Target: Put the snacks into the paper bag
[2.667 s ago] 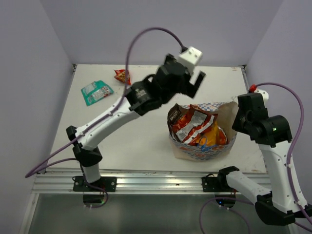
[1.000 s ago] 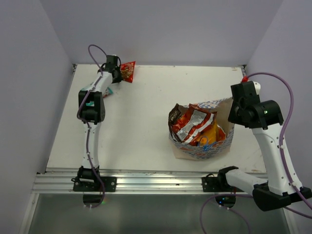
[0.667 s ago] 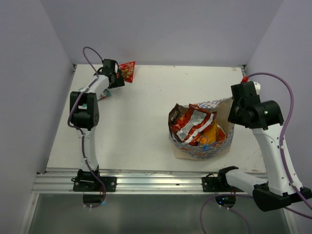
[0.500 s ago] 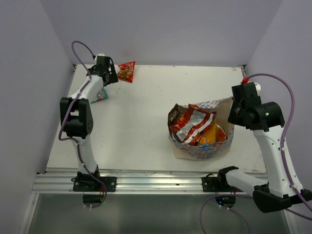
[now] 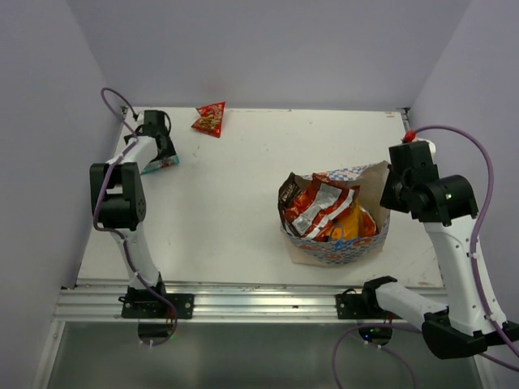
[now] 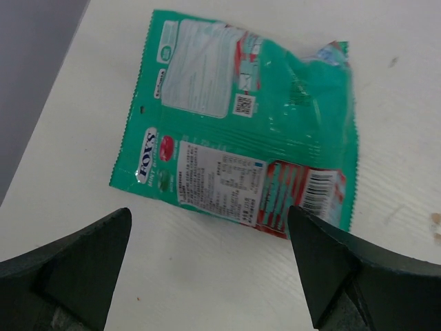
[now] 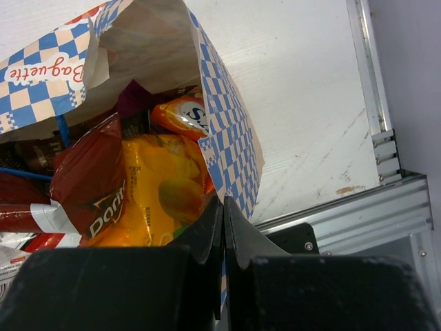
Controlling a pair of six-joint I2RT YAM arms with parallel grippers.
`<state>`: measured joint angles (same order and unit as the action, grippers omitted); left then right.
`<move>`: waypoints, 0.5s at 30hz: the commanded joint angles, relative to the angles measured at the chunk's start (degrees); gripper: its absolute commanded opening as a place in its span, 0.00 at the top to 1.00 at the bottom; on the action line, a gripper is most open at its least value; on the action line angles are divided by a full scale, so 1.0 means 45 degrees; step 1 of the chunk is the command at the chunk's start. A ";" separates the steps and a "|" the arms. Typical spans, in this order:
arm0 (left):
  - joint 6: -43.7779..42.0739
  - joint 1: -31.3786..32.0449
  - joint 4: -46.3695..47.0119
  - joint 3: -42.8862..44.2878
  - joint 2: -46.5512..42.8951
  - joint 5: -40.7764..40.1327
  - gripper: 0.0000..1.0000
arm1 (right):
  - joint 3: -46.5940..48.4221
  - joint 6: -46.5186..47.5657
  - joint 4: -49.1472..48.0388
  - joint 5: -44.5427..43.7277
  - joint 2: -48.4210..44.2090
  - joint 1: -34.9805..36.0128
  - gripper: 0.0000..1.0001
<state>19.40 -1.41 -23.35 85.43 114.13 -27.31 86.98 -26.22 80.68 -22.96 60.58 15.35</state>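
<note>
Teal packet (image 6: 241, 131) under my left wrist: green-teal foil with pale label panels, small white print, and a red patch beside a white barcode.

Small red packet (image 5: 210, 119): red with a yellow-orange patch.

Paper bag (image 7: 224, 138): blue-and-white check outside, plain off-white inside, red script on a cream label. Its cord handle (image 7: 62, 127) is blue.

In the bag I see:
- an orange-yellow packet (image 7: 165, 193)
- a red chip bag (image 7: 83, 183) with a silver-white stripe
- a purple packet (image 7: 134, 96)
- a brown packet (image 5: 289, 192)

My left gripper (image 6: 207, 221) and right gripper (image 7: 222, 207): black fingers.

Table (image 5: 235, 203): white.

Cable (image 5: 480, 162): purple.
</note>
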 commanded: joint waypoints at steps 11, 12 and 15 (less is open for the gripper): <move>-0.1009 -0.0859 0.0951 -0.0583 0.1416 0.1127 0.63 | 0.0574 0.0260 0.2070 0.0220 -0.0454 -0.0014 1.00; -0.0971 -0.0878 0.0952 -0.0721 0.1416 0.1244 0.81 | 0.0593 0.0240 0.2070 0.0239 -0.0434 -0.0014 1.00; -0.0854 -0.0859 0.1146 -0.1443 0.1067 0.1517 1.00 | 0.0632 0.0182 0.2070 0.0278 -0.0492 -0.0014 1.00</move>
<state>15.57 -5.13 -20.36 81.89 119.37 -22.55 87.00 -25.85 80.62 -22.92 59.70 15.35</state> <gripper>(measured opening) 0.013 0.010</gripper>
